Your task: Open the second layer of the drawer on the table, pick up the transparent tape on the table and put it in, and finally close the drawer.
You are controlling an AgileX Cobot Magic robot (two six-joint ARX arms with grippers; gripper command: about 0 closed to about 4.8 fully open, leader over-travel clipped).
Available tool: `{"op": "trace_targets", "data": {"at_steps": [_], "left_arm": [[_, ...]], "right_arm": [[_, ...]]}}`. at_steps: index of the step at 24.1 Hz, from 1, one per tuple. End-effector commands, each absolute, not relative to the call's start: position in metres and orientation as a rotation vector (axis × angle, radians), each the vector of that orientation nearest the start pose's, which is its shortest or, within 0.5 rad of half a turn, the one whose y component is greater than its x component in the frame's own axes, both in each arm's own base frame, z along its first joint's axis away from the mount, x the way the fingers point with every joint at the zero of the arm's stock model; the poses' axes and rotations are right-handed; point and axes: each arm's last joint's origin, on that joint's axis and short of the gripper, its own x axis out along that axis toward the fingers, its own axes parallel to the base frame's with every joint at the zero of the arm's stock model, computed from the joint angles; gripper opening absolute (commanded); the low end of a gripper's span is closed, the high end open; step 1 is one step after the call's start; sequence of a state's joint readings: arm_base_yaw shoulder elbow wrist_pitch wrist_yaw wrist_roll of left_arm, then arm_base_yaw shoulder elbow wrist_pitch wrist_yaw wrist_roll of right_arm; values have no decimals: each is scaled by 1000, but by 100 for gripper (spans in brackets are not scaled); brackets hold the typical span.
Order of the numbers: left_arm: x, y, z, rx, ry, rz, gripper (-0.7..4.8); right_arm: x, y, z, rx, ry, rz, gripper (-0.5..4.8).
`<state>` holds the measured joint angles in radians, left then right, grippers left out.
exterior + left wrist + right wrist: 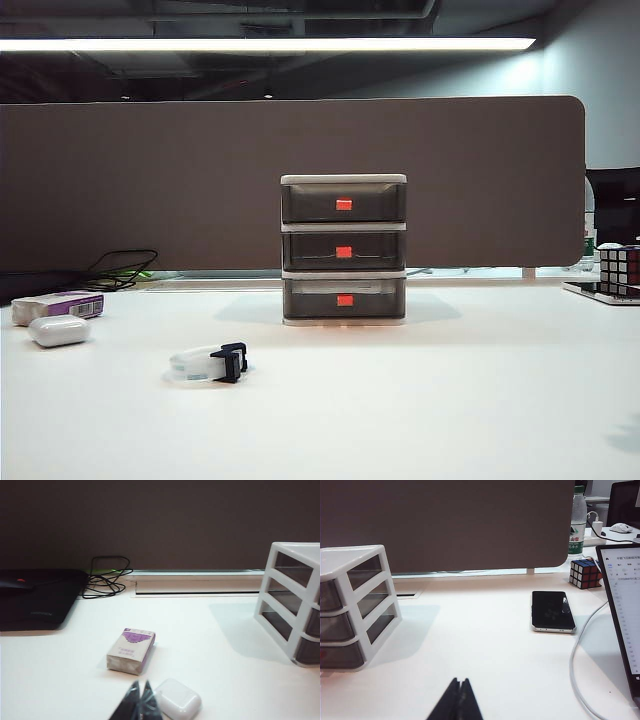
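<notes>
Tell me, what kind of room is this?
Probably an office desk. There's a brown partition panel behind the white table, a small drawer unit, and a laptop screen beside a phone.

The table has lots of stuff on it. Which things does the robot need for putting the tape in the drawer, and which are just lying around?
Needed:
drawer unit, all shut
middle drawer
tape
left gripper, shut, held back off the things
right gripper, shut, held back too

Just lying around:
purple box
white case
phone
puzzle cube
water bottle
</notes>
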<state>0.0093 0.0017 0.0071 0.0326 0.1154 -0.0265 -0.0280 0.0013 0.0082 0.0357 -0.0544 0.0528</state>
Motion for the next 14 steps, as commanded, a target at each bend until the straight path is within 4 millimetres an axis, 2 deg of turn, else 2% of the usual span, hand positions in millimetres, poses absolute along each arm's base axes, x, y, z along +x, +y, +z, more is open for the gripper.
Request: {"op": "trace_targets", "data": {"at_steps": [1,3,6,9,14], "left_arm": [[96,-8,169,-209,-8,-298,-6],[94,-13,168,-287,42,-467,-6],[91,-21,167,-296,82,-656,-5],[90,-26,167,-287,87,-709,-5],[90,-30,167,-359,110,-679,-1]], "right_arm": [[97,3,169,119,-17,161,-5],[95,8,165,204,43,331,-5],[93,12,162,226,102,504,-5],[92,13,160,231,122,549,-5],[92,14,161,275,132,548,-5]]}}
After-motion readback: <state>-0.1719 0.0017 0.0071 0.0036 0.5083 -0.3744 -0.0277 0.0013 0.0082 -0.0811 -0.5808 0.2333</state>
